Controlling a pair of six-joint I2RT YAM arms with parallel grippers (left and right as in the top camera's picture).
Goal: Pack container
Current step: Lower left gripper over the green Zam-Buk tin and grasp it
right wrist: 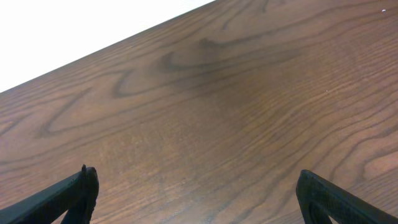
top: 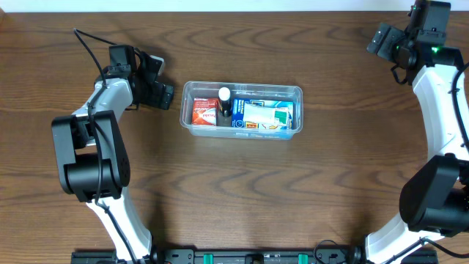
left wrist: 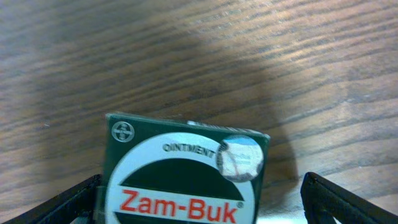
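Note:
The clear plastic container stands mid-table. It holds a red box, a dark bottle with a white cap and a blue-and-white box. My left gripper is just left of the container. In the left wrist view it is open, with a green Zam-Buk ointment box between its fingers. The box lies close to the left finger, with a gap to the right finger. My right gripper is at the far right back, open and empty over bare wood.
The wooden table's far edge shows in the right wrist view. Both arm bases stand at the front corners of the table.

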